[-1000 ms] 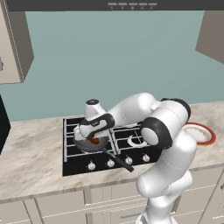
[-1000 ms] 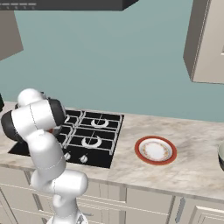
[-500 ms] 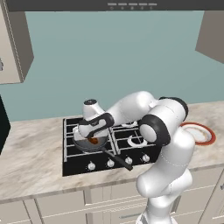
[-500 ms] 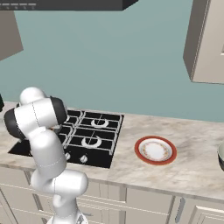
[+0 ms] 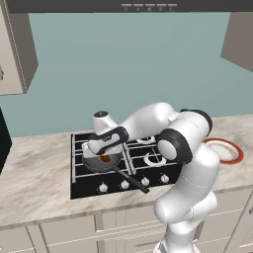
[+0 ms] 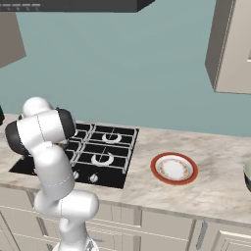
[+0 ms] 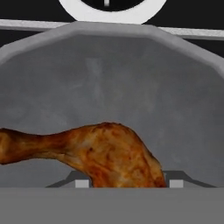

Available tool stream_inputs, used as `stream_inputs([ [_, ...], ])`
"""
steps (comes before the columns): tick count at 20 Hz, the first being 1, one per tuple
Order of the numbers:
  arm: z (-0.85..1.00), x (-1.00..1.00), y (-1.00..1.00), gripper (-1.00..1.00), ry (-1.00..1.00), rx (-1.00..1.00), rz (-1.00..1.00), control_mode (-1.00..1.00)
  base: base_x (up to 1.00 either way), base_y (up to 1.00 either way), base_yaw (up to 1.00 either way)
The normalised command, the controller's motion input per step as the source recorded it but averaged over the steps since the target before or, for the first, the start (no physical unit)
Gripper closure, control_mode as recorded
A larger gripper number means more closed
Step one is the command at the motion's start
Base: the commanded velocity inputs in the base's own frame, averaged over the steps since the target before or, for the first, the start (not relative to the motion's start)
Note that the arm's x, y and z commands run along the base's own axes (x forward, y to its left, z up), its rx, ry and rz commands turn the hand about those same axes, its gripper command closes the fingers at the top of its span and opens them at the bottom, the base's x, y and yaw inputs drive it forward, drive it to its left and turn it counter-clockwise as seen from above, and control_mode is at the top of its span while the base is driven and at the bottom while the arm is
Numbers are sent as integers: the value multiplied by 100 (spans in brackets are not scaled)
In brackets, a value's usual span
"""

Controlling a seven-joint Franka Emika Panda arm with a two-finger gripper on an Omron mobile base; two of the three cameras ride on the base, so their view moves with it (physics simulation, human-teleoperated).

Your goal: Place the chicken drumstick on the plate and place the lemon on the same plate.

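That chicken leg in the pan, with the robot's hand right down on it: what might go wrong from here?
1. The chicken drumstick lies in the frying pan with the gripper closing around its meaty end; an off-centre hold could let it swing or slip out on lifting.
2. The plate sits on the counter just right of the stove, but there's still a carry in which it might drop.
3. The hand is low inside the pan and might nudge it.

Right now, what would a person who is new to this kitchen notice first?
The white arm bends low over the stove, its claw down in the dark frying pan at the chicken drumstick. The plate lies on the counter, right of the stove.
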Motion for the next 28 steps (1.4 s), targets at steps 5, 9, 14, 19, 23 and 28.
stream_inputs([
  [5, 39, 3, -3, 100, 1, 1, -3, -100, 0, 0, 0],
  [9, 70, -6, -13, 100, 1, 1, 0, -100, 0, 0, 0],
  [14, 48, -55, -45, 100, 0, 0, 0, -100, 0, 0, 0],
  [19, 34, -52, -80, 100, 0, 1, 0, -100, 0, 0, 0],
  [23, 23, -40, -98, 100, 0, 4, 0, -100, 0, 0, 0],
  [28, 27, -24, -87, 100, 0, 2, 0, -100, 0, 0, 0],
])
